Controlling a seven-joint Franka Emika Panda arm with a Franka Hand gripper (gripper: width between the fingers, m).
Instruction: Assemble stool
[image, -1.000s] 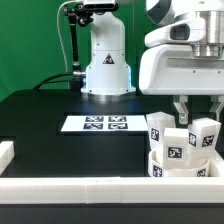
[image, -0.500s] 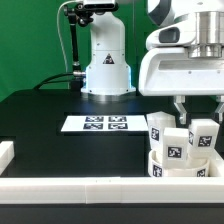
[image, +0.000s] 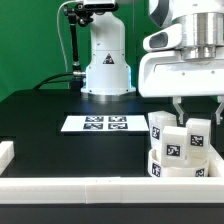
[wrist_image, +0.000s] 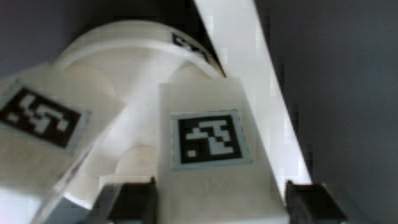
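The stool's round disc (image: 181, 168) lies on the black table at the exterior view's right, by the front rail. Three blocky tagged legs stand upright on it: one at the back left (image: 159, 127), one at the front (image: 176, 148) and one on the right (image: 197, 133). My gripper (image: 197, 112) comes down from above and is shut on the right leg. In the wrist view that leg (wrist_image: 210, 130) fills the gap between the two dark fingers (wrist_image: 134, 202), which touch both its sides. A neighbouring leg (wrist_image: 45, 115) stands beside it.
The marker board (image: 97, 123) lies flat on the table in the middle. A white border rail (image: 90, 188) runs along the front edge, with another piece (image: 6, 152) at the left. The arm's white base (image: 107, 62) stands at the back.
The gripper and the leg it holds have turned a good way and moved slightly sideways; the leg now stands straighter. The other two legs and the disc have shifted and turned slightly.
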